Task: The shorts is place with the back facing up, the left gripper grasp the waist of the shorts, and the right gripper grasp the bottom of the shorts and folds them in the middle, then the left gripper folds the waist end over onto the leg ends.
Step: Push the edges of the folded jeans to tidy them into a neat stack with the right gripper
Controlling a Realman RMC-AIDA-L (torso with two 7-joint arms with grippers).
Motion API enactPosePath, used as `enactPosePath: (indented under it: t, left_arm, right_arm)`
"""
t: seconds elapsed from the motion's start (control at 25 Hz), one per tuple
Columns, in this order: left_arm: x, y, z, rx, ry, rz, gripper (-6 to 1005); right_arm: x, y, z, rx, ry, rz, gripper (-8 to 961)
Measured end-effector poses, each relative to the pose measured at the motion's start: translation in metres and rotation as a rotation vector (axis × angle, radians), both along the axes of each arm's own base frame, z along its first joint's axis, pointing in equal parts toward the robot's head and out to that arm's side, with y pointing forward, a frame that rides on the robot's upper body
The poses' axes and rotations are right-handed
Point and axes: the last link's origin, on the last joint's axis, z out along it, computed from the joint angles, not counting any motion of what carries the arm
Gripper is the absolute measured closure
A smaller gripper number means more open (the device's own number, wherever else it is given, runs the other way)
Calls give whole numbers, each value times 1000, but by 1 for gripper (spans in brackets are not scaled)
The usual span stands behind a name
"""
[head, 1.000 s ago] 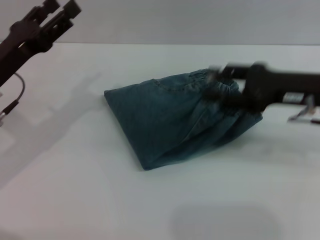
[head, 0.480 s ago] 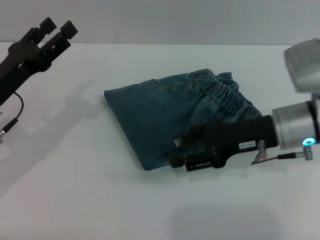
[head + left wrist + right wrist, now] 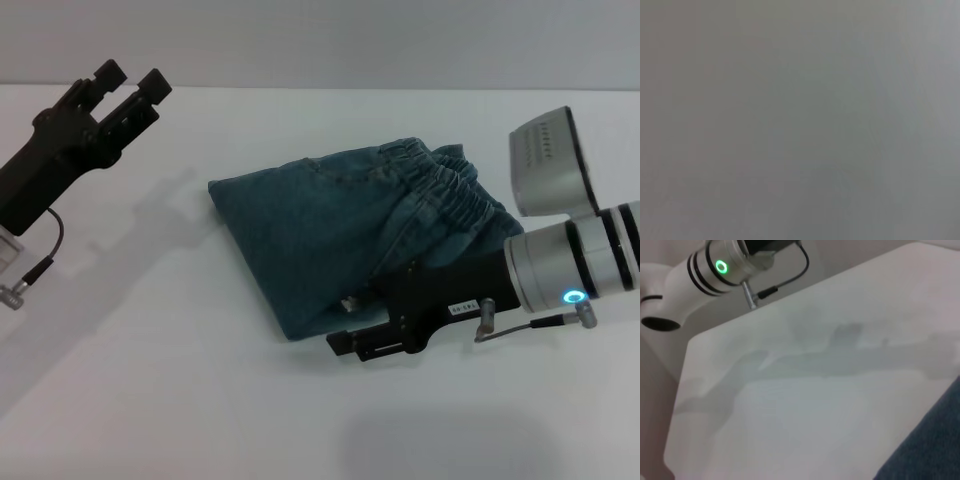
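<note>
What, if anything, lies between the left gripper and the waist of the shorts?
Nothing visible. The left gripper is raised at the table's far left, and only bare tabletop separates it from the shorts. The waist lies at their far end, beyond the right gripper.

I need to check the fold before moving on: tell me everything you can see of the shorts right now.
The shorts are blue-green faded denim, lying on the white table as a folded, roughly triangular bundle. The gathered elastic waist sits bunched at the far right side, ruffled and slightly raised. A smooth folded edge runs along the near-left side. The right tool lies low at the bundle's near edge, against or just over the fabric; whether it grips is unclear. The left tool is raised well clear at the far left. Pockets and leg ends are not visible.
</note>
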Motion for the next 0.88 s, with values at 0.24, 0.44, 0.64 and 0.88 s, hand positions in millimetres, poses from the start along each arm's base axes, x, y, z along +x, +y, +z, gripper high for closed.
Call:
enactPosePath:
  t: [0.24, 0.44, 0.64, 0.88]
  left_arm:
    - [3, 2, -1, 0, -3, -7, 188]
    - [5, 3, -3, -4, -8, -9, 188]
    - [4, 2, -6, -10, -26, 3, 188]
    - [3, 0, -9, -18, -37, 13, 188]
  right_arm:
    - [1, 3, -10, 5, -60, 15, 301]
    - [-5, 10, -18, 30, -94, 39, 301]
    - [-17, 14, -27, 43, -107, 87, 301]
    - [-30, 24, -32, 82, -145, 151, 302]
